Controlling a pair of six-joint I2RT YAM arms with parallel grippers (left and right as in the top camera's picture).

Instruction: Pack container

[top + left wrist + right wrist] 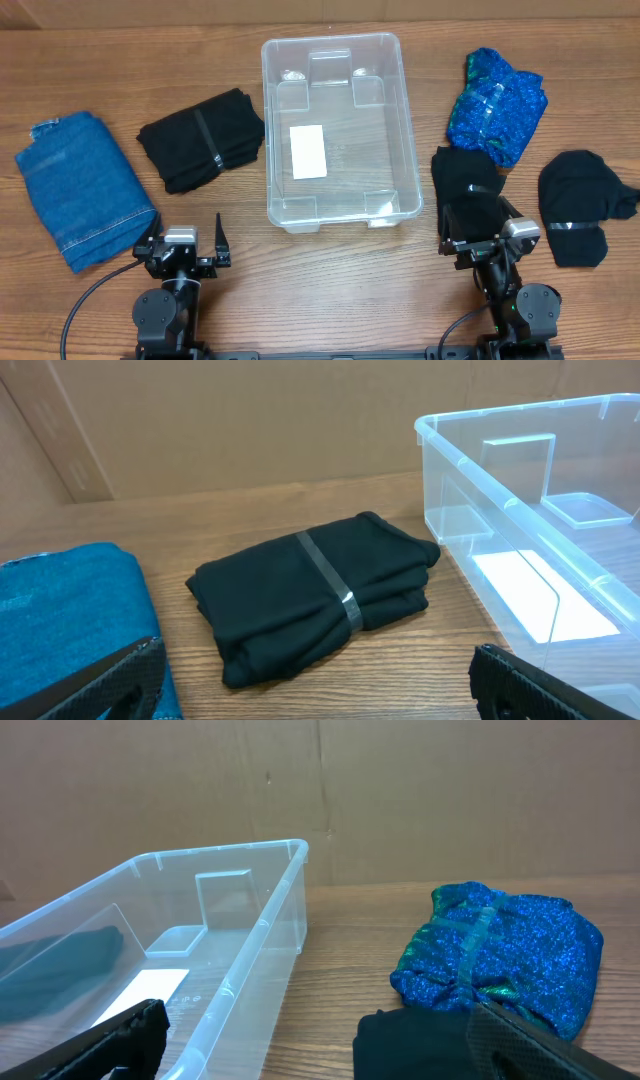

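The clear plastic container [400, 130] stands empty in the middle of the table, a white label [308, 151] on its bottom. It also shows in the left wrist view [470, 470] and the right wrist view [260, 925]. A folded black garment with a band [200, 138] lies left of it, also seen in the left wrist view [310, 592]. Folded blue jeans [80, 185] lie at the far left. A sparkly blue garment [497, 108] lies right of the container. Two black garments [465, 180] [580, 205] lie at the right. My left gripper [185, 243] and right gripper [478, 232] are open and empty near the front edge.
A cardboard wall [250, 420] stands behind the table. The wooden table [330, 280] runs between both arms at the front.
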